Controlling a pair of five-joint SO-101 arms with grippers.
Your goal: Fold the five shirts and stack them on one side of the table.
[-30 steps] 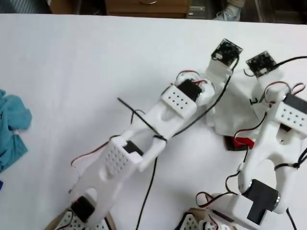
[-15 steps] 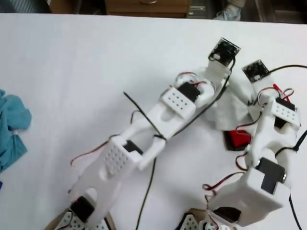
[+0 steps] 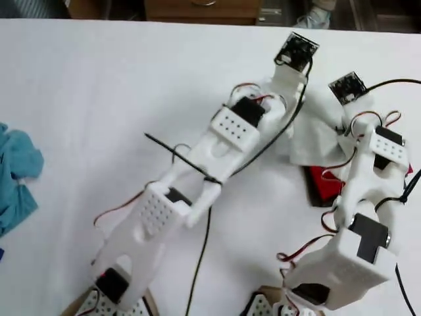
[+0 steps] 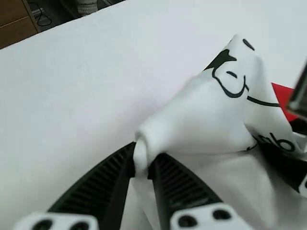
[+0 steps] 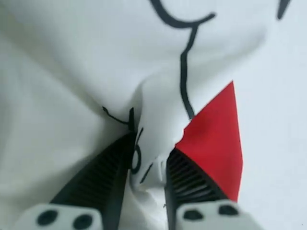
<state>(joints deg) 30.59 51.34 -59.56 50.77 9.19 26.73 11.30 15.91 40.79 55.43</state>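
Left claw point(image 4: 143, 160) clamped on a fold of the white shirt point(image 4: 216, 120); right claw point(image 5: 148, 154) pinching the same shirt. Red cloth point(image 5: 216, 139), probably another shirt, underneath. Teal shirt point(image 3: 16, 174) at left edge of tabletop point(image 3: 99, 85).

A brown wooden cabinet point(image 3: 197, 9) stands in the room behind, with dark floor point(image 3: 122, 8) just beside it.

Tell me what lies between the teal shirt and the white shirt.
In the high view: bare table, crossed near the white shirt by one arm. Nothing else before the teal shirt.
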